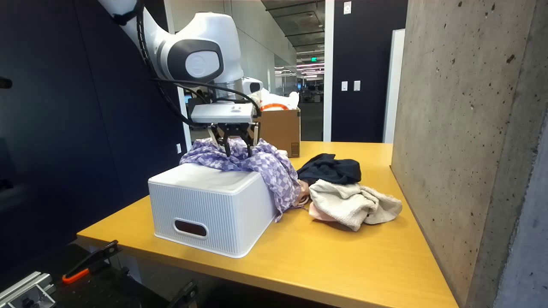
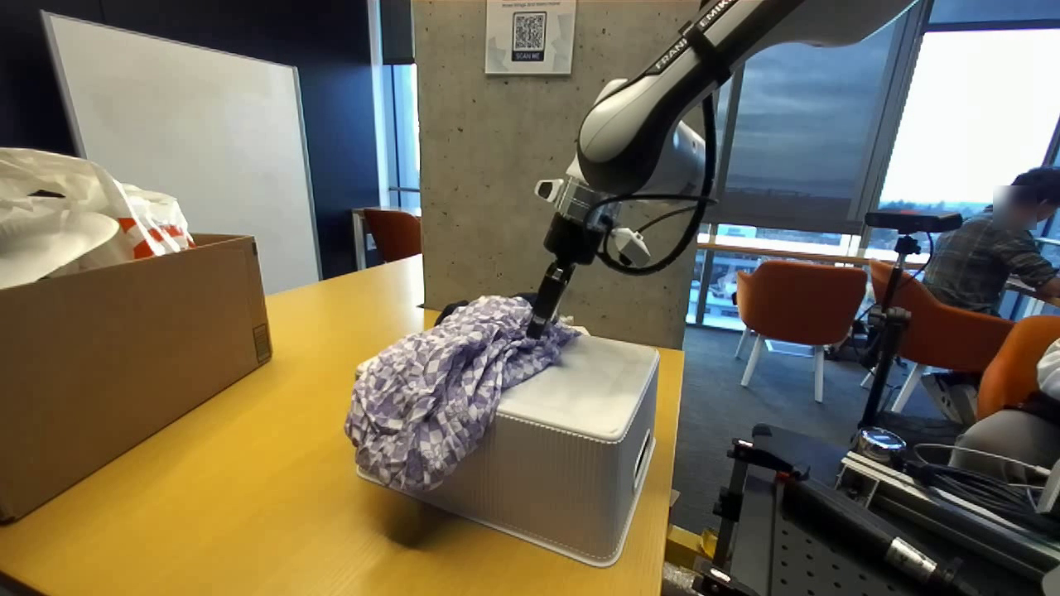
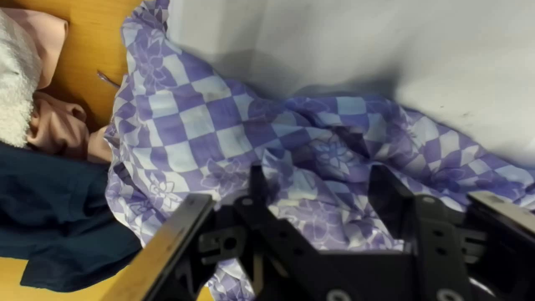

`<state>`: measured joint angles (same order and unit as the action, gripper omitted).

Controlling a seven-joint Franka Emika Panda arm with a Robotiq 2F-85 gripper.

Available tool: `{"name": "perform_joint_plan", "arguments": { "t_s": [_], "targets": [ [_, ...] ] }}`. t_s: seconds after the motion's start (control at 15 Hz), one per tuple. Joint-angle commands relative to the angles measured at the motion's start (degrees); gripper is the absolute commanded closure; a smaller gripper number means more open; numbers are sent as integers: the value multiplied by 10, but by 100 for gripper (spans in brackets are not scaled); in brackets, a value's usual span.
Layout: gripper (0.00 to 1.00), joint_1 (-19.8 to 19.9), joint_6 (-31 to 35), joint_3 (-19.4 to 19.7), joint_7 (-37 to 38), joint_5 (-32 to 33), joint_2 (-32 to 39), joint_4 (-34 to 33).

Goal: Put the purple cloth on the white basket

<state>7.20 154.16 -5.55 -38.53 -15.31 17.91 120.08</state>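
The purple and white checked cloth [image 1: 274, 171] lies crumpled over one end of the white basket [image 1: 209, 214], which stands with its flat closed side up. The cloth hangs down the sides of the basket in both exterior views, seen also here [image 2: 439, 389] over the ribbed basket wall [image 2: 555, 480]. My gripper [image 1: 239, 152] points down at the cloth on the basket top; in an exterior view its tips [image 2: 537, 331] are at the cloth. In the wrist view the gripper [image 3: 317, 175] has its fingers apart, with folds of cloth [image 3: 200, 125] beneath and between them. Whether the tips touch is unclear.
A dark cloth [image 1: 332, 169], a cream cloth [image 1: 346, 203] and a pinkish-brown cloth [image 1: 303, 192] lie beside the basket. A cardboard box [image 2: 141, 348] with white bags stands on the table [image 1: 325, 252]. A concrete pillar [image 1: 462, 107] borders the table.
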Motion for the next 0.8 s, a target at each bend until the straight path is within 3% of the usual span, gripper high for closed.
{"name": "perform_joint_plan", "arguments": {
  "t_s": [0.0,0.2,0.33,0.73],
  "targets": [
    [65,21,24,-20,-23,-7,9,-9],
    [88,19,39,-12,-20,14,1,2],
    [99,19,50,-7,-16,28,1,1],
    [99,36,83,35,0,104,0,-18]
  ]
}}
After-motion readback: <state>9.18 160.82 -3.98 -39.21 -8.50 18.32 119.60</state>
